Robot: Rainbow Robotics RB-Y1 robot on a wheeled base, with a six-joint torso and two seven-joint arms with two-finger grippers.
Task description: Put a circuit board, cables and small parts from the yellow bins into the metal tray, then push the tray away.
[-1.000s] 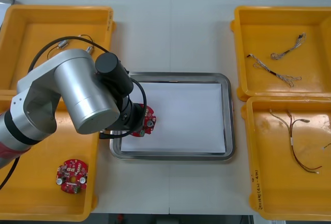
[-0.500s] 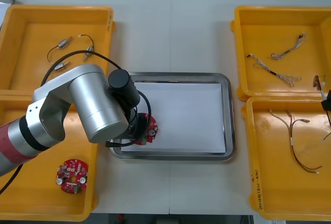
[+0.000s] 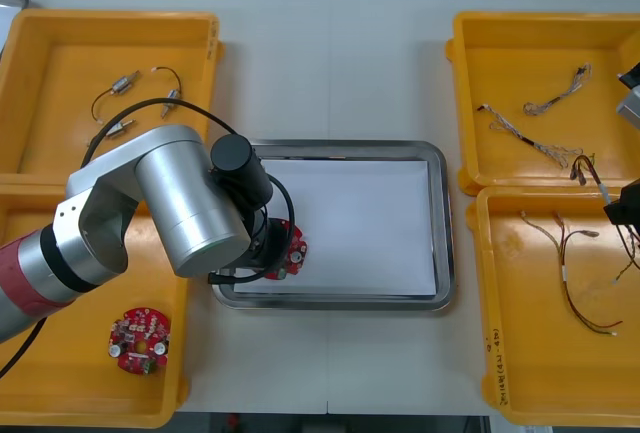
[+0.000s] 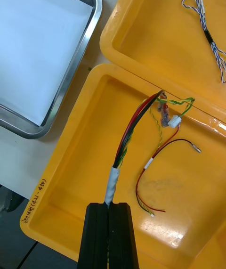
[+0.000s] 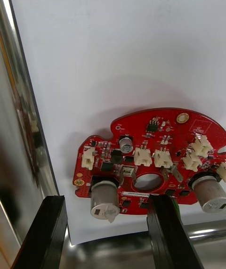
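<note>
The circuit board (image 3: 290, 250) lies in the metal tray's (image 3: 445, 223) near-left corner, with my left pincer (image 5: 110, 233) open over it. Right of the tray, my right pincer (image 4: 109, 210) is clamped on a cable (image 4: 127, 142). Delivering it, further picks and the push are not yet done.

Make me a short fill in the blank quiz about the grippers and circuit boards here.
The left gripper is ___, not shut, at the circuit board.
That board lies in the metal ___.
The right gripper is ___, not open, on a cable.
A second circuit board lies in a yellow ___.
Missing: open; tray; shut; bin.
</note>
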